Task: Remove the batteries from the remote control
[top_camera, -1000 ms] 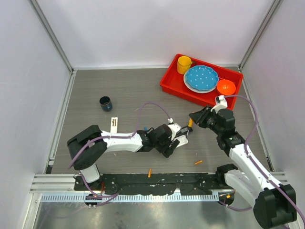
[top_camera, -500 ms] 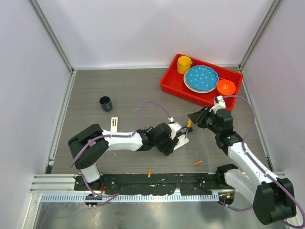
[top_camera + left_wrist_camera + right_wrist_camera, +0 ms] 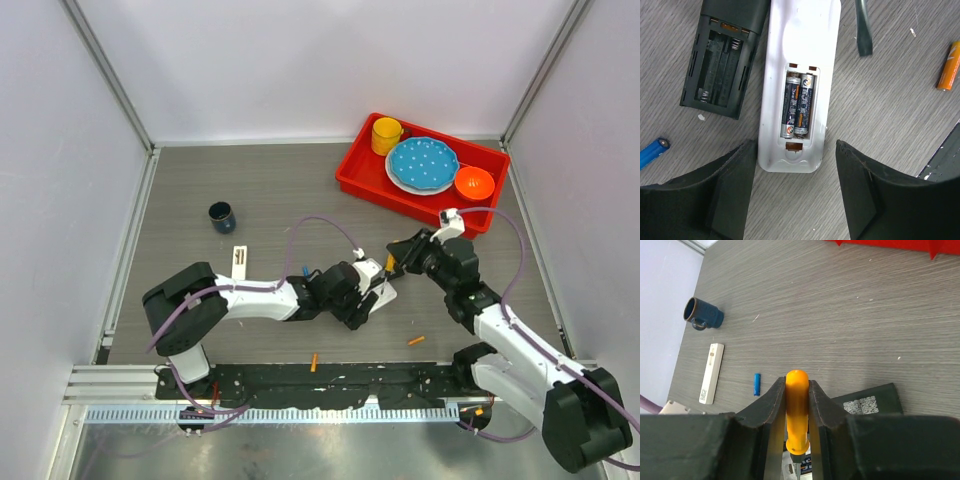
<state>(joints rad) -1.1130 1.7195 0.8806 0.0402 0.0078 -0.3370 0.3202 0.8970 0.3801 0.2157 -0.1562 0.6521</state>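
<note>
A white remote (image 3: 799, 35) lies back up with its compartment open; two dark batteries (image 3: 797, 104) sit inside it. It also shows in the top view (image 3: 381, 291). My left gripper (image 3: 794, 155) is open, its fingers on either side of the remote's near end. A black remote (image 3: 722, 55) beside it has an empty compartment. A blue battery (image 3: 652, 152) and an orange battery (image 3: 948, 66) lie loose on the table. My right gripper (image 3: 796, 385) is shut on an orange-handled screwdriver (image 3: 797, 415), whose dark tip (image 3: 863, 30) hangs just right of the white remote.
A red tray (image 3: 360, 178) with a yellow cup, blue plate and orange bowl stands at the back right. A dark blue mug (image 3: 221, 215) and a long white block lie to the left. Another orange battery (image 3: 313, 361) rests on the front rail.
My right gripper has moved left and down with the screwdriver, closer to the white remote. The left gripper has barely moved over the remote.
</note>
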